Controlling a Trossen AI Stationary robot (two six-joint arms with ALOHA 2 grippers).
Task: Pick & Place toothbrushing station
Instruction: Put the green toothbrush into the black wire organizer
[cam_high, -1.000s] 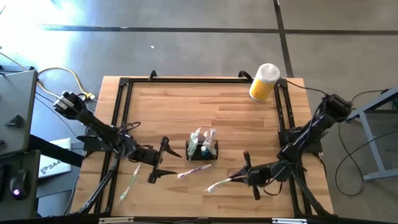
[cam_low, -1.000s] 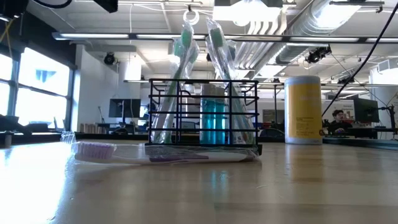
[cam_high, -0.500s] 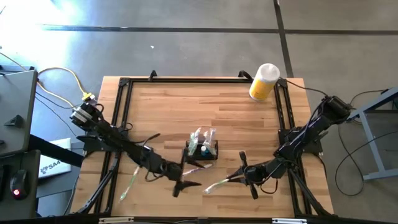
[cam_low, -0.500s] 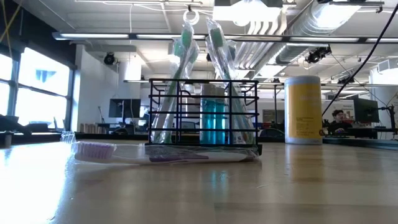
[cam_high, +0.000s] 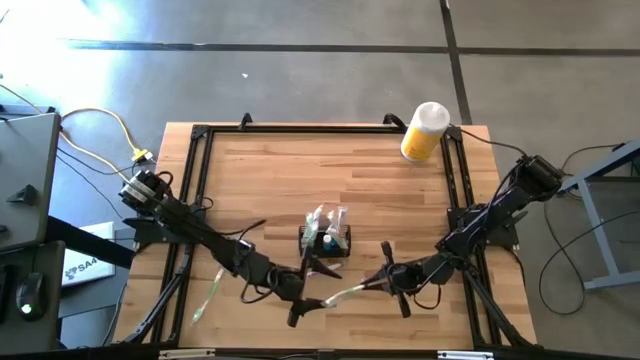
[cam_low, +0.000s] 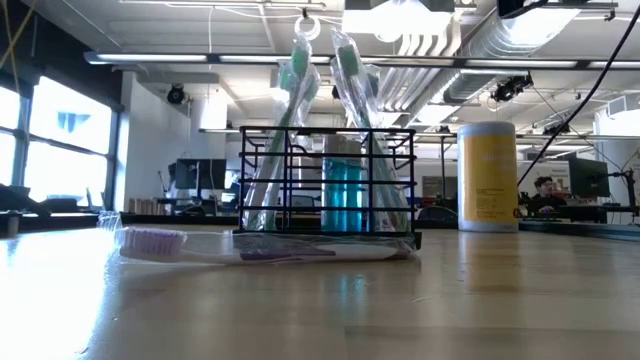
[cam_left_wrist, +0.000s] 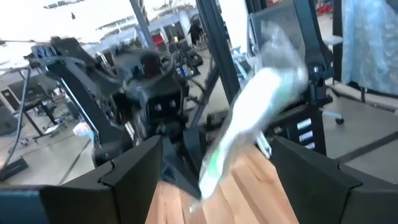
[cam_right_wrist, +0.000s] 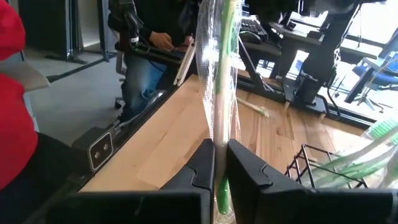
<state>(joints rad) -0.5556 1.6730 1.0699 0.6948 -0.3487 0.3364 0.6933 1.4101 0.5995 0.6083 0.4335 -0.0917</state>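
The toothbrushing station (cam_high: 325, 241), a black wire box holding wrapped toothbrushes and a blue tube, stands on its base at mid-table, seen close as the station (cam_low: 328, 182). To its near right, my right gripper (cam_high: 383, 281) is shut on a clear-wrapped green toothbrush (cam_high: 345, 295) that points toward the table's left. My left gripper (cam_high: 312, 293) is open, one finger on either side of that toothbrush's free end (cam_left_wrist: 249, 118), apart from it. Another wrapped toothbrush (cam_low: 250, 248) lies flat on the table against the station's near side. My right gripper pinches the wrapped toothbrush near one end (cam_right_wrist: 219, 163) between its two fingers. The fingers come about level from the table's right and lie along the toothbrush. The rest of it sticks out beyond the fingertips toward my left gripper, clear of the table.
A yellow bottle with a white cap (cam_high: 424, 132) stands at the far right corner. A green wrapped toothbrush (cam_high: 210, 295) lies near the near left edge. A black frame (cam_high: 200, 135) borders the tabletop. Bare wood stretches across the far half.
My left gripper has swung along the near edge toward the table's right, rising a little and rolling, and now has its open fingers around the free end of the toothbrush held by my right gripper. The station and the toothbrush beside it have stayed put.
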